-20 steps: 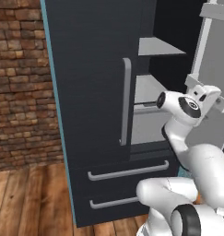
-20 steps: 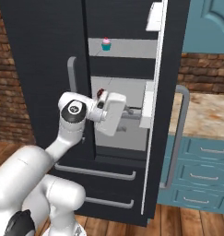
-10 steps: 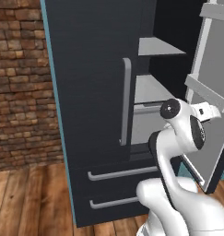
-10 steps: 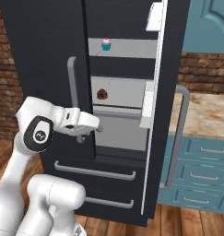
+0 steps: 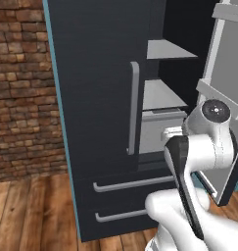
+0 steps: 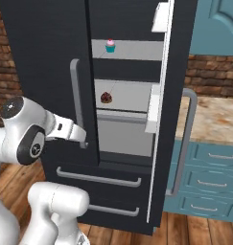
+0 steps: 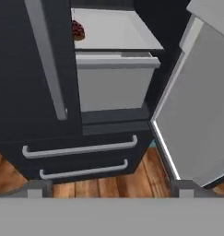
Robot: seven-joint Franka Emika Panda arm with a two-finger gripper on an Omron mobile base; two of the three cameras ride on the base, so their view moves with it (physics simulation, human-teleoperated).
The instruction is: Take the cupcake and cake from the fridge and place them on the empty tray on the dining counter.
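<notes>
Currently gripper (image 7: 106,191) spread wide, empty, low in frame; fridge (image 6: 46,57) door wide open, arm may clip it reaching cake (image 6: 106,97)

A white robot arm with dark joints rises from its base and bends at the elbow, its forearm reaching forward at about mid-height. At its end, the pincer (image 6: 83,141) is empty, with the two dark fingertips (image 7: 36,189) spread wide apart, holding and touching nothing.
</notes>
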